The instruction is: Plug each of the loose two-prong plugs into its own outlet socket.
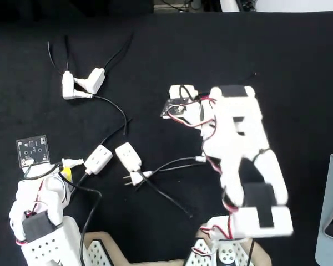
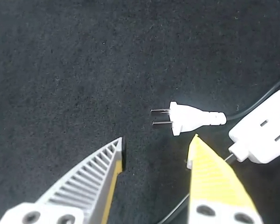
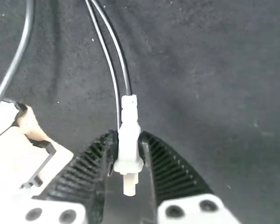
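A loose white two-prong plug (image 2: 189, 119) lies on the black cloth just ahead of my open left gripper (image 2: 154, 151), close to its yellow finger (image 2: 210, 177). Beside it lies a white outlet socket (image 2: 263, 128). In the high view this plug (image 1: 72, 163) sits between the left gripper (image 1: 66, 168) and that socket (image 1: 98, 159). A second socket (image 1: 127, 157) and another loose plug (image 1: 134, 178) lie to the right. My right gripper (image 3: 126, 137) is shut on a white plug (image 3: 128, 149) with black cables trailing away; from above it is at mid-table (image 1: 183, 91).
Two more white sockets (image 1: 68, 86) (image 1: 93, 80) lie at the back left with black cords. A small square board (image 1: 33, 151) sits by the left arm. Cords (image 1: 166, 197) cross the cloth in front. A grey bin (image 1: 332, 221) stands at the right edge.
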Controlling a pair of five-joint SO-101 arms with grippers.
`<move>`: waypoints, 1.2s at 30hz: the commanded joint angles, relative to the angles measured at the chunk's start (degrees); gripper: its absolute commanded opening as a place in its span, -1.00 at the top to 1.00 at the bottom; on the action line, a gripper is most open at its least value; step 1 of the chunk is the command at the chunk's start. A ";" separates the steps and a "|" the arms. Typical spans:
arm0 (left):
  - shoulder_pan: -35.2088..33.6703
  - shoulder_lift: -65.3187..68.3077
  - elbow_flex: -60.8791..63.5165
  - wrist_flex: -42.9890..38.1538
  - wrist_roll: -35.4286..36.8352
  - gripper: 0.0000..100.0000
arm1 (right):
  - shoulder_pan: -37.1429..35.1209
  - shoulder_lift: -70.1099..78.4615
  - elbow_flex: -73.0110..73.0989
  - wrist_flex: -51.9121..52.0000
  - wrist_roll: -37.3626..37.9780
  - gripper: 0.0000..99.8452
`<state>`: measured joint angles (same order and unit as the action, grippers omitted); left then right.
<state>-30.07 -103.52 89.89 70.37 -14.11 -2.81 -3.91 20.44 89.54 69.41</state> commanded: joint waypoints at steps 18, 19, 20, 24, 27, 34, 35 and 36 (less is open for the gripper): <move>-0.04 -0.44 -0.22 0.09 -0.09 0.54 | -5.71 -14.99 27.56 -40.44 -24.53 0.97; -0.04 -0.44 -0.22 0.09 -0.09 0.54 | -6.24 -14.90 29.05 -42.46 -25.14 0.97; -0.04 -0.44 -0.22 0.09 -0.09 0.54 | -6.77 -14.81 30.29 -43.87 -25.49 0.97; -0.04 -0.44 -0.22 0.09 -0.09 0.54 | -7.47 -14.81 31.69 -43.34 -26.02 0.97; -0.04 -0.44 -0.22 0.09 -0.09 0.54 | -7.47 -14.81 31.43 -41.14 -26.02 0.89; -0.04 -0.44 -0.22 0.09 -0.09 0.54 | -7.65 -14.81 31.25 -39.12 -26.02 0.75; -0.04 -0.44 -0.22 0.09 -0.09 0.54 | -7.65 -14.81 31.16 -39.12 -26.02 0.75; -0.04 -0.44 -0.04 0.09 -0.09 0.54 | -7.65 -14.81 31.16 -39.21 -26.02 0.75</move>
<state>-30.07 -103.52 89.89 70.37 -14.11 -9.67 -16.75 52.26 49.98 44.18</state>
